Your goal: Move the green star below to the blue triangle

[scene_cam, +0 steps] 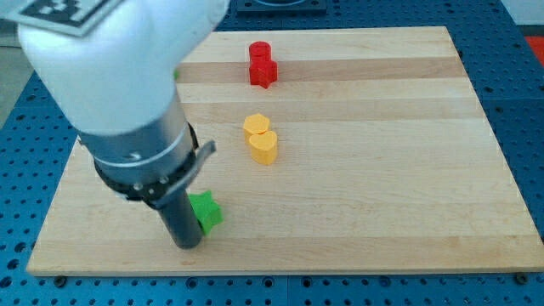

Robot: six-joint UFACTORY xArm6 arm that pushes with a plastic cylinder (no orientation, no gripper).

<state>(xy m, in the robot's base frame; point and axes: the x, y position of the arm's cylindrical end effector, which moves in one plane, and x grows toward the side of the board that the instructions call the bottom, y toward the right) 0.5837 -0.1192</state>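
The green star (pixel 206 211) lies near the view's bottom left of the wooden board (pixel 382 170). My rod comes down right beside it, and my tip (pixel 186 244) rests on the board touching the star's lower left side. The arm's white and grey body (pixel 127 93) covers the board's upper left. No blue triangle shows in the camera view; it may be hidden behind the arm. A small green bit (pixel 177 75) peeks out at the arm's right edge.
A red cylinder (pixel 259 52) and a red star-like block (pixel 263 72) stand together at the view's top centre. A yellow hexagon (pixel 256 126) and a yellow heart-like block (pixel 263 147) sit touching in the middle.
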